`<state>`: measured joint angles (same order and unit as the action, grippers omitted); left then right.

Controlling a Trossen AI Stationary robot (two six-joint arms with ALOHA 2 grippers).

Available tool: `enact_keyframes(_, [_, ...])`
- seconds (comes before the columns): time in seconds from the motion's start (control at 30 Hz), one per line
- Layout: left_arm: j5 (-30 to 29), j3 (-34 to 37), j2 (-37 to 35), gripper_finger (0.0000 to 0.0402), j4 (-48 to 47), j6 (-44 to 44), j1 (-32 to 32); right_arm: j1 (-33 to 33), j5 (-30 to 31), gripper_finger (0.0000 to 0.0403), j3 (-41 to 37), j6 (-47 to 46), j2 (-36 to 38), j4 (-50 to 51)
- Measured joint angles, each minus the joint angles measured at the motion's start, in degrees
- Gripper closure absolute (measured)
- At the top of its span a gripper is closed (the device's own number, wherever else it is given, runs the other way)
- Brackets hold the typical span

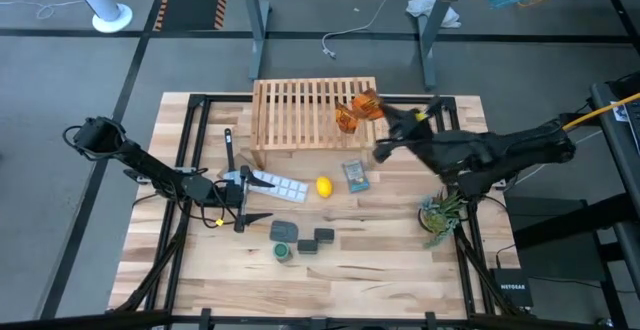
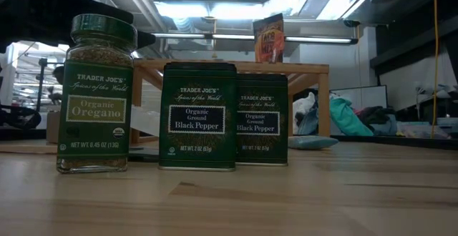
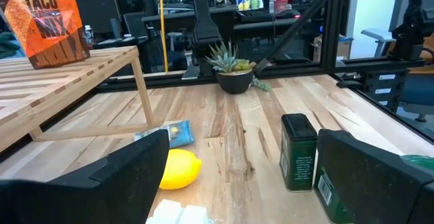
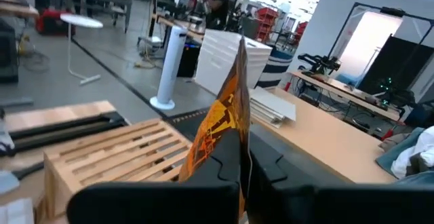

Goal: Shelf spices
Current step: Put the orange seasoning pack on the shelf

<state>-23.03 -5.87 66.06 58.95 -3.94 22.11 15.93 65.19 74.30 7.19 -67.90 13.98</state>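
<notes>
Orange packet (image 4: 220,125) edge-on in right pincer (image 4: 243,157); label unreadable.

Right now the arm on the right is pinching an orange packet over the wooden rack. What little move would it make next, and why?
Probably a small descent, then release. The right gripper is shut on an orange packet held above the shelf, where another packet already sits. The oregano jar and two pepper tins wait on the table near the left gripper, which is open.
</notes>
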Motion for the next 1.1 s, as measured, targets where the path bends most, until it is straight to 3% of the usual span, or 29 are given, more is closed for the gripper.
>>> enact_keyframes(0.17, [0.0, 0.0, 0.0, 0.0034, 0.0, 0.0, 0.0, -1.1, -1.2, 0.0402, 0.0, 0.1, 3.6, 3.2])
enact_keyframes(0.27, [0.0, 0.0, 0.0, 0.0034, 0.0, 0.0, 0.0, -3.4, -2.4, 0.0402, 0.0, -4.4, 4.5, 8.6])
enact_keyframes(0.5, [0.0, 0.0, 0.0, 0.0034, 0.1, -0.8, 0.0, -13.7, -13.3, 0.0402, 0.0, -14.9, 4.1, 21.3])
enact_keyframes(0.77, [0.0, 0.0, 0.0, 0.0034, 0.1, -1.0, 0.0, -21.3, -24.5, 0.0402, 0.0, -17.5, 1.9, 23.0])
enact_keyframes(1.1, [0.0, 0.0, 0.0, 0.0034, 0.1, -1.0, 0.0, -21.6, -24.0, 0.0402, -4.4, -17.4, -1.8, 22.2])
